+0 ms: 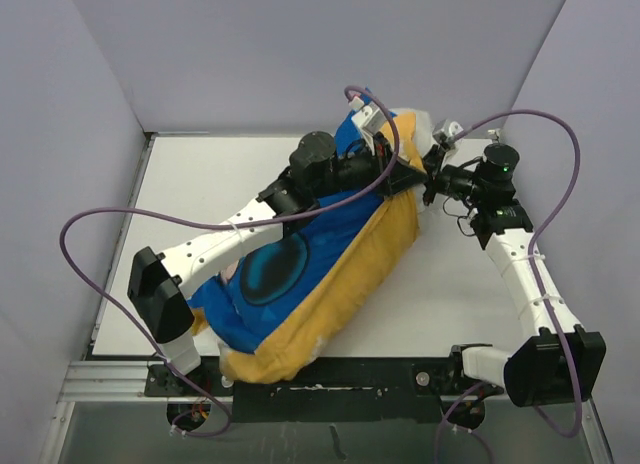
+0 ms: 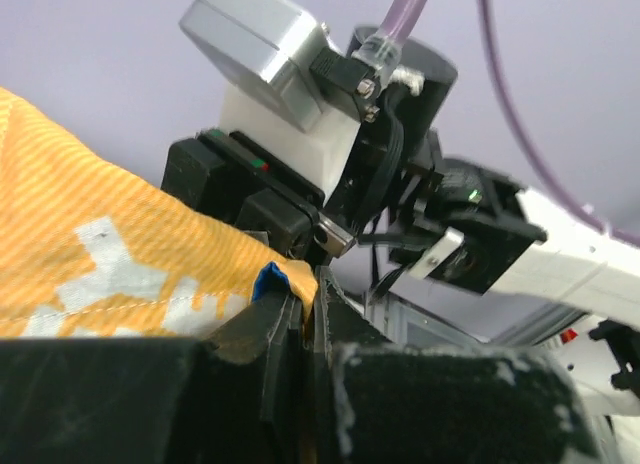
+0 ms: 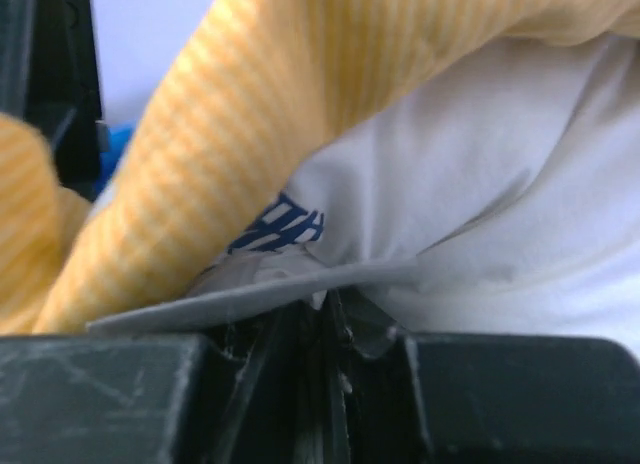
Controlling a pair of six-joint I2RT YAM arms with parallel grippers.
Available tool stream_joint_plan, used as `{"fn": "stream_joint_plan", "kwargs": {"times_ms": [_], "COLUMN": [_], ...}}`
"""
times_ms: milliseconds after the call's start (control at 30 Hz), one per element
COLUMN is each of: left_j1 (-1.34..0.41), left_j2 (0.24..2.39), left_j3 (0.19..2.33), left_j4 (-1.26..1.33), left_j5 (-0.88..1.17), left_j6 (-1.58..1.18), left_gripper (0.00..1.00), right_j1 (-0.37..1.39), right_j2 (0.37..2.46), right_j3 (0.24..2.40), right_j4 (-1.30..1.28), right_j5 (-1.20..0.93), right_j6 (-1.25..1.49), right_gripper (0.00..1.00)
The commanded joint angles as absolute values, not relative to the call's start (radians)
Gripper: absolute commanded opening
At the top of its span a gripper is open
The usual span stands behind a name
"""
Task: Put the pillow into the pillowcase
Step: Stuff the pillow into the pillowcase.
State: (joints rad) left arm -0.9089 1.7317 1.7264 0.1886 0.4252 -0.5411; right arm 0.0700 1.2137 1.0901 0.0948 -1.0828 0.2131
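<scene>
Pillowcase (image 1: 300,284): blue side up with a dark round print, mustard-yellow side showing along its right flank. It is stuffed plump and is held up diagonally above the surface (image 1: 200,184), from near left to far right, with the mouth at the far-right end. Pillow (image 3: 500,164): white, creased, mostly inside the case. One white corner pokes out at the mouth. A small blue-printed label shows just under the yellow hem.

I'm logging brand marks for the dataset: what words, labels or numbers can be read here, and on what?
No text reads clearly.
Blue print on the pillow: half hidden under the pillowcase, illegible.
White marks on the pillowcase's yellow side: blurred, illegible.
</scene>
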Motion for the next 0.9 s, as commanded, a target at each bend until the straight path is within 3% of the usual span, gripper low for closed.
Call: {"fn": "stream_joint_plan", "kwargs": {"times_ms": [0, 167, 200, 333, 433, 533, 633, 767, 867], "left_j1": [-0.908, -0.899, -0.897, -0.870, -0.860, -0.866, -0.869, -0.879, -0.891], "left_j2": [1.711, 1.791, 1.810, 1.864, 1.879, 1.892, 1.891, 1.866, 1.861], "left_j3": [1.561, 1.280, 1.250, 1.241, 1.282, 1.314, 1.331, 1.327, 1.343], "left_j4": [0.560, 0.769, 0.797, 0.815, 0.778, 0.751, 0.710, 0.645, 0.598], "left_j5": [0.479, 0.500, 0.504, 0.559, 0.625, 0.729, 0.806, 0.818, 0.821], "left_j6": [-0.687, -0.747, -0.752, -0.762, -0.748, -0.728, -0.702, -0.653, -0.625], "left_gripper": [0.00, 0.00, 0.00, 0.00, 0.00, 0.00, 0.00, 0.00, 0.00], "right_j1": [0.100, -0.041, -0.065, -0.241, -0.475, -0.593, -0.594, -0.492, -0.350], "right_j2": [1.281, 1.370, 1.377, 1.385, 1.403, 1.429, 1.489, 1.545, 1.535], "right_j3": [1.040, 1.120, 1.146, 1.301, 1.480, 1.610, 1.676, 1.614, 1.482], "right_j4": [-0.442, -0.955, -1.059, -1.462, -1.672, -1.666, -1.582, -1.333, -1.036], "right_j5": [-1.040, -1.106, -1.109, -1.147, -1.177, -1.202, -1.255, -1.325, -1.263], "right_j6": [-0.292, -0.836, -0.950, -1.348, -1.530, -1.502, -1.329, -0.960, -0.670], "right_gripper": [0.12, 0.26, 0.33, 0.56, 0.70, 0.85, 0.94, 0.98, 0.99]}}
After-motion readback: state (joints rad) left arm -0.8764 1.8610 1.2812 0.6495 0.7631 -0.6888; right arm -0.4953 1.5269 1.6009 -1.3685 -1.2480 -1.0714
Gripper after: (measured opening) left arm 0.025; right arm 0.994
